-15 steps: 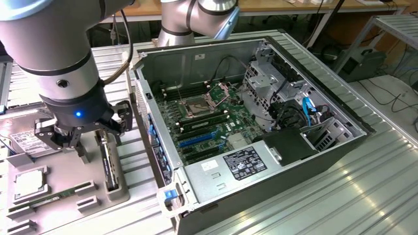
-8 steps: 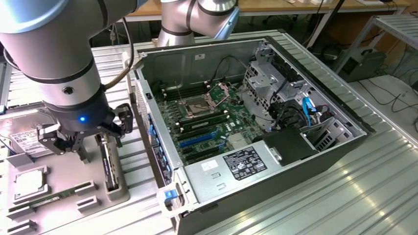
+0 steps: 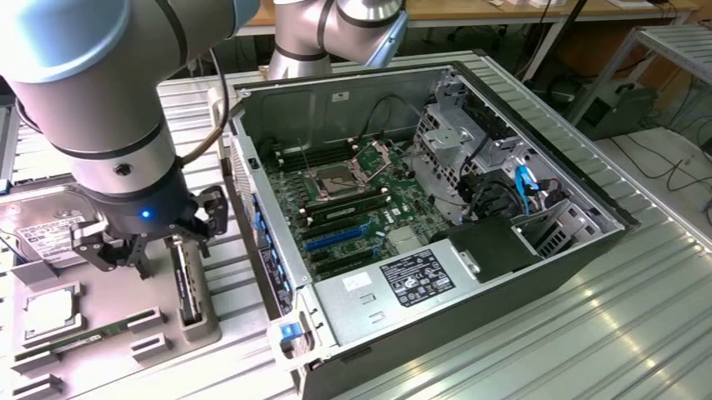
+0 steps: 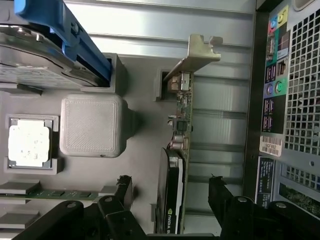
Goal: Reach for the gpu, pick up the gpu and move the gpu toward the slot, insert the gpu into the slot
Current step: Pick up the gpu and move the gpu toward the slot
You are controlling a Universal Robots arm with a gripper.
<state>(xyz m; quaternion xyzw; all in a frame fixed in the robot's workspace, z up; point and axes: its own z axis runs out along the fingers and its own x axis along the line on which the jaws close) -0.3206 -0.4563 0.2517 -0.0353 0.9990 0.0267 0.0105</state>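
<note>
Gpu [image 4: 181,120]: stands on edge in grey holder [image 3: 209,329], upper edge exposed for grasping. Fingers [image 4: 220,192]: spread wide, straddling the card, holding nothing. Slot [image 3: 333,237]: blue, unoccupied on the motherboard [image 3: 384,196].

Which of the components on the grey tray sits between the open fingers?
The gpu, standing on edge, metal bracket at one end, fingers either side. The hard drive, processor and memory stick lie off to one side.
</note>
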